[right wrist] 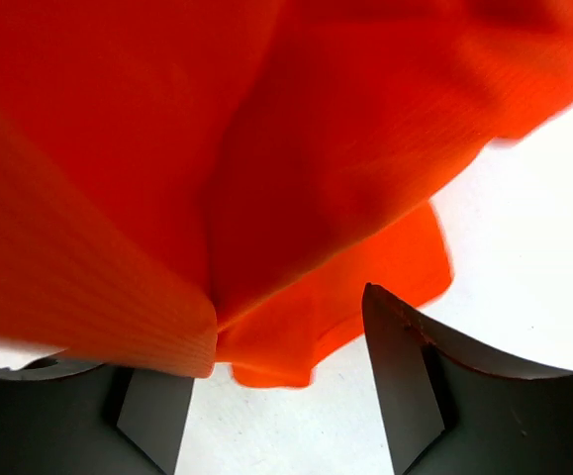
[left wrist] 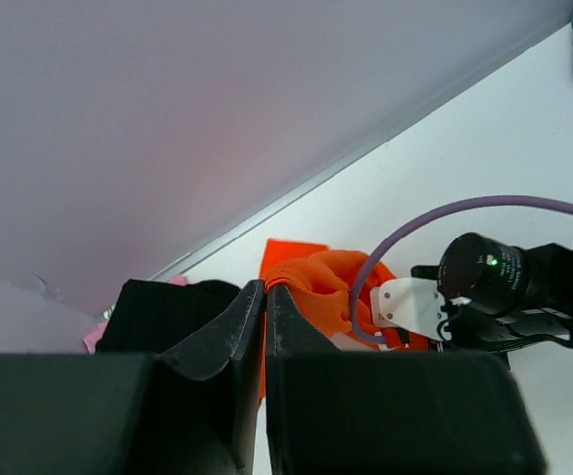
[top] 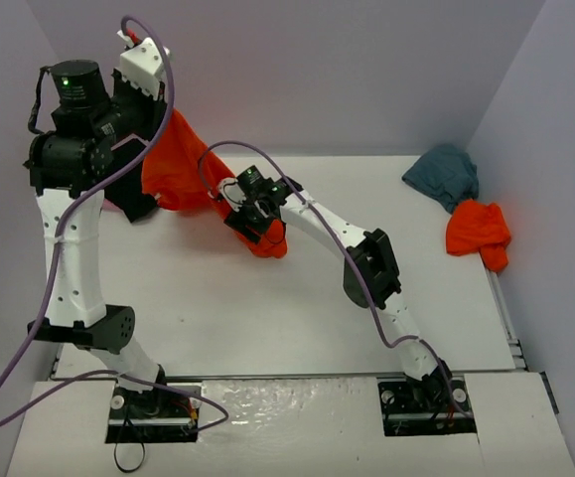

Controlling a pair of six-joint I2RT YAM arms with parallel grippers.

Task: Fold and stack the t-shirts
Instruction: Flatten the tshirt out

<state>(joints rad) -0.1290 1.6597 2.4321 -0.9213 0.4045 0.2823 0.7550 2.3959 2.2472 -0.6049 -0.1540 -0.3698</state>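
Observation:
My left gripper [top: 165, 119] is raised high at the back left. Its jaws [left wrist: 266, 289] are shut on the edge of an orange-red t-shirt [top: 180, 164], which hangs down to the table. My right gripper [top: 257, 227] is open at the shirt's lower end [top: 271, 241]. The orange cloth [right wrist: 296, 178] hangs between its jaws and drapes over the left finger; the right finger [right wrist: 405, 366] is bare. A black t-shirt [left wrist: 167, 309] lies below my left gripper, with a pink scrap [left wrist: 93, 336] beside it. A teal-grey t-shirt [top: 444, 174] and a second orange-red t-shirt [top: 479, 231] lie at the back right.
Grey walls close in the white table [top: 198, 308] at the back and both sides. My right arm [top: 366, 263] stretches diagonally across the middle of the table. A purple cable [top: 158, 89] loops around the left arm.

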